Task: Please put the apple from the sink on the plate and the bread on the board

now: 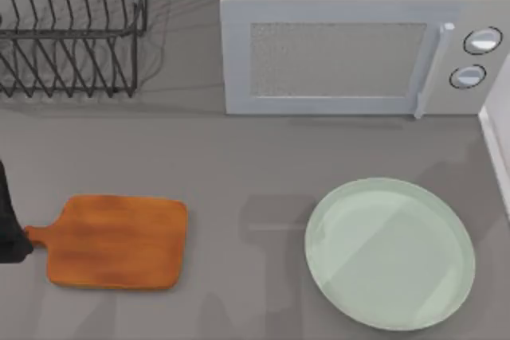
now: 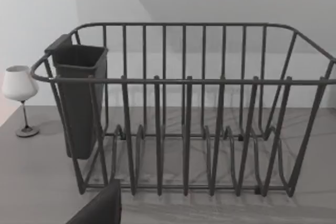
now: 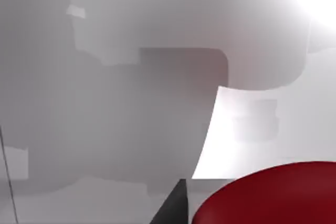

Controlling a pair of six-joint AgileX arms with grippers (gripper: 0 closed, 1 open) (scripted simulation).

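grey bench point(image 1: 239, 157) holds the bare plate point(image 1: 390, 254) and board point(image 1: 115, 242). right wrist view has the apple point(image 3: 273, 195) close beneath, inside the pale sink point(image 3: 131, 103); i cannot tell either claw's state. judged best: centre over the fruit before closing.

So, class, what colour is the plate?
Pale green plate, clearest in the top view.

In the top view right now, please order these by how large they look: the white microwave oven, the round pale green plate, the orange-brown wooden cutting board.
1. White microwave oven, largest, though cut by the frame.
2. Round pale green plate.
3. Orange-brown wooden cutting board, smallest.
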